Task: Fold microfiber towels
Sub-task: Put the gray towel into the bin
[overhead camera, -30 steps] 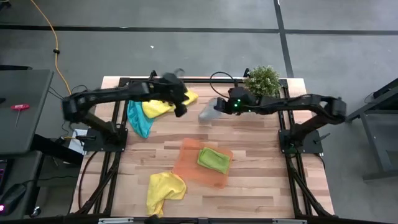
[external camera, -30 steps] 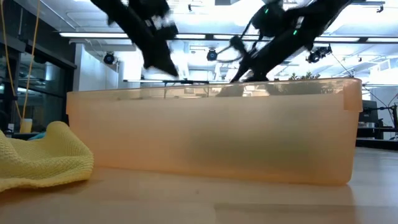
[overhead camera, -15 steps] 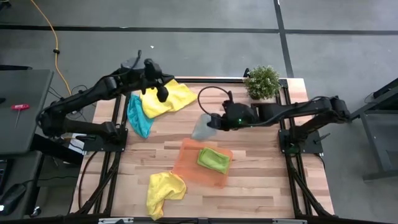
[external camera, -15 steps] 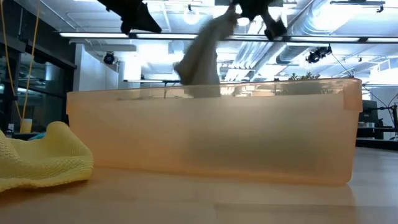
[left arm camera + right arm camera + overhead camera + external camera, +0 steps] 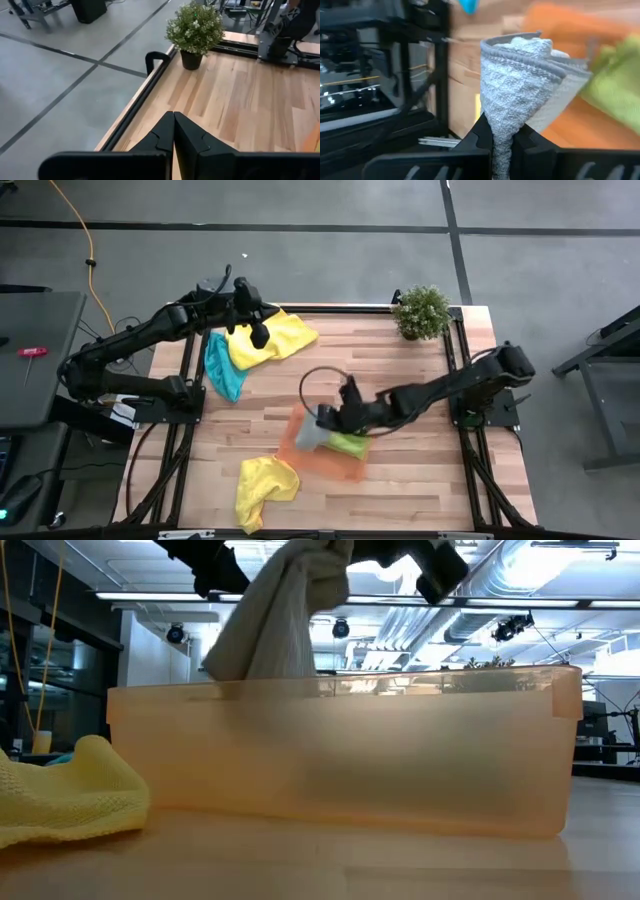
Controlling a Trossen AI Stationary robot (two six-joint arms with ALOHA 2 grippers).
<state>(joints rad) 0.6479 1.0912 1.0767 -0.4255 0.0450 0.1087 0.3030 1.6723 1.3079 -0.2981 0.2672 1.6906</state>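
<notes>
My right gripper [image 5: 322,420] pinches the grey towel [image 5: 309,437] above the orange tray [image 5: 300,450]; my left gripper [image 5: 259,337], jaws closed and empty, hangs over a yellow towel [image 5: 285,335].

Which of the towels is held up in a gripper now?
The grey towel, pinched by the right gripper above the orange tray; all others lie loose.

My right claw [image 5: 328,420] hangs over the orange tray [image 5: 300,448], pinching the grey towel [image 5: 309,436]; the green towel [image 5: 349,445] fills the tray's right half. Bare wood lies open at centre and lower right. The plant [image 5: 422,310] blocks the upper right; yellow [image 5: 275,337] and teal [image 5: 222,367] towels crowd the upper left.
</notes>
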